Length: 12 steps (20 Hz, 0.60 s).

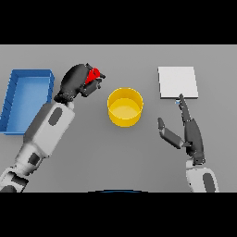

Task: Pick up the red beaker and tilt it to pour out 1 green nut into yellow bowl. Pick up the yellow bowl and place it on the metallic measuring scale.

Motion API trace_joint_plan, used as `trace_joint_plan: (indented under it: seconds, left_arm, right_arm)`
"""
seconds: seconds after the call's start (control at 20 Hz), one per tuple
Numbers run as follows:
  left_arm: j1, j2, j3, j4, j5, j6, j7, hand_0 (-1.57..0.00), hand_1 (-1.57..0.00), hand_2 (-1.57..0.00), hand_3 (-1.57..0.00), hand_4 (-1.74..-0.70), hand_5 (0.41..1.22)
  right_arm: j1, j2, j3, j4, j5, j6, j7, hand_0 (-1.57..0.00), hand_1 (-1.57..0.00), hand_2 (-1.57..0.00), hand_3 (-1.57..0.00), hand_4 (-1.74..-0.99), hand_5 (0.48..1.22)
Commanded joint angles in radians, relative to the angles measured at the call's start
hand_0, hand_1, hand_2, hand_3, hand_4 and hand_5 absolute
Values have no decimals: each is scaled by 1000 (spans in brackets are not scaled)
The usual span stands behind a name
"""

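Left hand [77, 82] curled around the red beaker [94, 74], fingers wrapped over most of it; only a small red part shows past the fingertips, on the side facing away from the forearm. Whether the beaker is upright or tilted, cannot tell. Yellow bowl [125, 107] sits on the grey table [139, 157] just beyond that hand's fingertips, toward the right hand, apart from it; inside looks plain yellow, no nut made out. Blue bin [25, 99] lies on the outer side of the left forearm. Right hand [187, 132] relaxed and spread, thumb splayed toward the bowl, holding nothing. Its straight fingertips reach the near edge of the metallic measuring scale [177, 81], a pale square plate.
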Motion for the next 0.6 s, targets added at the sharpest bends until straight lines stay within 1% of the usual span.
trace_joint_plan:
  seconds: [0.0, 0.05, 0.1, 0.15, 0.2, 0.25, 0.3, 0.35, 0.45, 0.5, 0.55]
  left_arm:
    - [-4, 10, -45, -4, -45, -5, 8, -1569, -1569, -1569, -1568, -1738, 1133]
    - [-32, 18, -82, 9, -87, -18, 26, -1569, -1569, -1569, -1569, -1739, 1132]
    - [-46, 36, -120, 11, -128, -26, 26, -1570, -1570, -1570, -1569, -1739, 1127]
    - [-66, 51, -152, 20, -165, -37, 36, -1570, -1570, -1570, -1570, -1740, 1145]
    - [-97, 49, -178, 46, -193, -50, 48, -1570, -1570, -1570, -1570, -1740, 1161]
    - [-111, 60, -206, 47, -217, -65, 44, -1570, -1570, -1570, -1570, -1740, 1173]
    - [-130, 68, -224, 50, -235, -79, 44, -1570, -1570, -1570, -1570, -1740, 1182]
    - [-146, 79, -252, 62, -265, -81, 32, -1571, -1571, -1571, -1570, -1740, 1190]
    - [-194, 87, -291, 93, -301, -111, 17, -1571, -1571, -1571, -1571, -1649, 1201]
    - [-207, 97, -316, 89, -317, -134, 3, -1571, -1571, -1571, -1571, -1666, 1205]
    - [-227, 106, -347, 92, -339, -166, -1, -1571, -1571, -1571, -1470, -1677, 1208]
  right_arm:
    - [5, -3, 0, -11, -1, 1, -2, 1, 1, 1, 1, -1254, 687]
    - [1, -8, -7, -13, -9, 6, 3, 1, 1, 1, 1, -1255, 689]
    - [16, -11, -5, -16, -8, 8, -6, 1, 1, 1, 1, -1256, 690]
    - [13, -10, -5, -18, -10, 9, -3, 1, 1, 1, 1, -1262, 694]
    - [17, -6, 4, -14, 2, 7, -13, 1, 1, 1, 1, -1267, 698]
    - [24, -5, 8, -27, 0, 10, -15, 1, 1, 1, 1, -1270, 700]
    - [13, -9, 2, -32, -7, 13, -1, 1, 1, 1, 1, -1274, 702]
    - [18, -11, 3, -37, -3, 11, 0, 1, 1, 1, 1, -1274, 704]
    - [11, -3, 5, -24, -2, 9, 11, 1, 1, 1, 1, -1284, 705]
    - [14, 1, 3, -15, -7, 9, 0, 1, 1, 1, 1, -1283, 702]
    - [10, 3, -2, -11, -21, 13, -7, 1, 1, 1, 1, -1285, 697]
